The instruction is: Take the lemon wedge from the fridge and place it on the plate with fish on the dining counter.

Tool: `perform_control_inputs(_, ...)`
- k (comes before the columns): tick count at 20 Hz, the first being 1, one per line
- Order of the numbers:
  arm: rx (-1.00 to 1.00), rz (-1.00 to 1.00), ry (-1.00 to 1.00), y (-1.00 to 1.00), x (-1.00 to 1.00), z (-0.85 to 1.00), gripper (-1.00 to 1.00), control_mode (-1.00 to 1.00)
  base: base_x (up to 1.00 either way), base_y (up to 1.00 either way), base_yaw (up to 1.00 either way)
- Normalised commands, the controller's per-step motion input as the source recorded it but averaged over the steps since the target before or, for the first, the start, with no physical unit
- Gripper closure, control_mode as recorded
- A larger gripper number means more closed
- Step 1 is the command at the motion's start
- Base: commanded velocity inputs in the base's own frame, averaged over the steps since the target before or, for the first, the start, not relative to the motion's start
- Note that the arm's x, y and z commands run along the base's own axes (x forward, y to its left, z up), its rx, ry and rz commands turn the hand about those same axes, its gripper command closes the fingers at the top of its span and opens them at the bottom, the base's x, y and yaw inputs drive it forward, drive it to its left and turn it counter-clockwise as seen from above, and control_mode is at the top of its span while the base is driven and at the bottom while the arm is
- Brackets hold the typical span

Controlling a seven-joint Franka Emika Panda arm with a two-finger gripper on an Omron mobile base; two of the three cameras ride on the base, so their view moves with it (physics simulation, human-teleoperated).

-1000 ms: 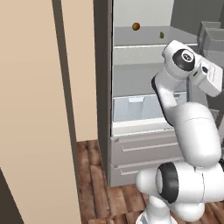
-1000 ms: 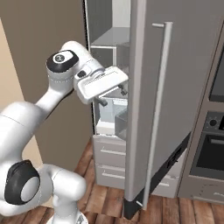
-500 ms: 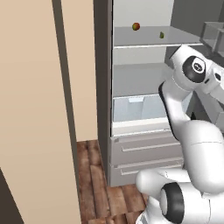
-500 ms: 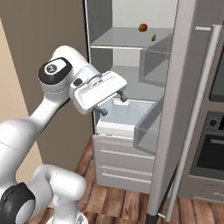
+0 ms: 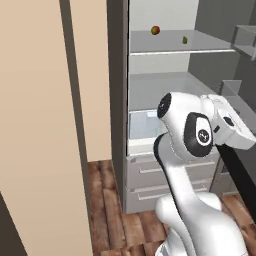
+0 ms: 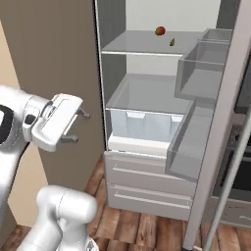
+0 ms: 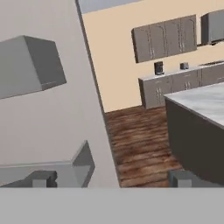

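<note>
The fridge [image 6: 147,122] stands with its door [image 6: 223,127] swung wide. On its top shelf lies the lemon wedge [image 6: 172,42] [image 5: 184,39], a tiny yellowish-green lump just right of a round red-orange fruit [image 6: 160,31] [image 5: 155,30]. My gripper [image 6: 80,127] hangs open and empty well to the left of the shelves and lower than the wedge. In the hand view the gripper [image 7: 111,179] faces the door's inner side and the marble-topped dining counter [image 7: 199,100]. The plate with fish is out of view.
Clear door bins [image 6: 201,73] jut from the open door on the right. A clear crisper drawer [image 6: 144,127] sits above grey drawer fronts [image 6: 147,181]. A wall counter with grey cabinets [image 7: 175,83] runs behind the wood floor [image 7: 140,140]. A beige panel [image 5: 45,125] flanks the fridge.
The fridge door has swung from partly open to wide open. My arm has pulled back from the door edge, the open gripper ending left of the fridge interior.
</note>
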Motion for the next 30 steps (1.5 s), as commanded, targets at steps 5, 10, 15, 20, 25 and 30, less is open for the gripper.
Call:
perform_control_inputs(5, 0.08, 0.7, 0.09, 0.74, 0.03, 0.25, -1.0, -1.0, 0.0, 0.0, 0.0)
perform_control_inputs(10, 0.37, 0.61, 0.1, 0.27, 0.31, 0.45, -1.0, -1.0, 0.0, 0.0, 0.0)
perform_control_inputs(15, 0.6, 0.34, 0.23, -0.17, 0.29, 0.51, -1.0, -1.0, 0.0, 0.0, 0.0)
perform_control_inputs(20, 0.09, 0.01, 0.28, -0.12, 0.38, 0.05, -1.0, -1.0, 0.0, 0.0, 0.0)
perform_control_inputs(25, -0.04, 0.03, -0.09, -0.37, 0.06, -0.31, -1.0, -1.0, 0.0, 0.0, 0.0)
perform_control_inputs(30, 0.0, 0.09, -0.07, -0.64, 0.03, -0.14, -1.0, -1.0, 0.0, 0.0, 0.0)
